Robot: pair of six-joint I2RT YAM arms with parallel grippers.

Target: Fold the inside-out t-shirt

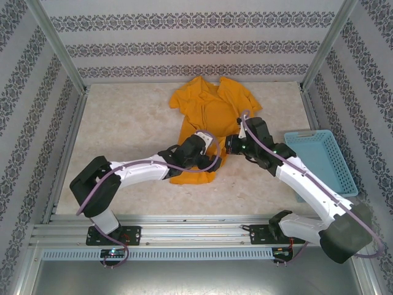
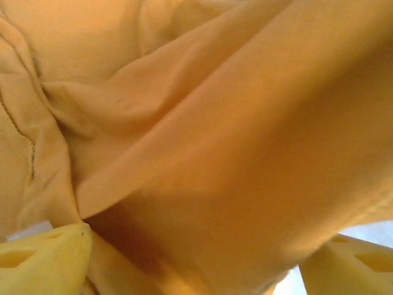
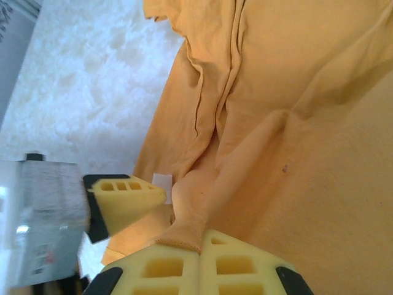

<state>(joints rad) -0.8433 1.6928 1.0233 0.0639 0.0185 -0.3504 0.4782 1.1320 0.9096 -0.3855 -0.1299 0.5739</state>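
The mustard-orange t-shirt (image 1: 206, 110) lies crumpled on the pale table, running from the back centre down toward the arms. My right gripper (image 1: 231, 146) is at the shirt's lower right edge. In the right wrist view its yellow pads (image 3: 184, 267) are pressed together on a pinched fold of the hem (image 3: 184, 230). My left gripper (image 1: 206, 149) sits on the lower part of the shirt. Its fingers (image 2: 43, 258) stand wide apart, and a thick fold of the cloth (image 2: 202, 153) bulges into the gap. A small white tag (image 3: 163, 180) shows beside the left gripper's fingertip (image 3: 126, 196).
A light-blue plastic basket (image 1: 322, 161) stands at the table's right edge, beside the right arm. Bare marbled tabletop (image 1: 123, 123) lies left of the shirt. Patterned walls and metal posts close in the table on three sides.
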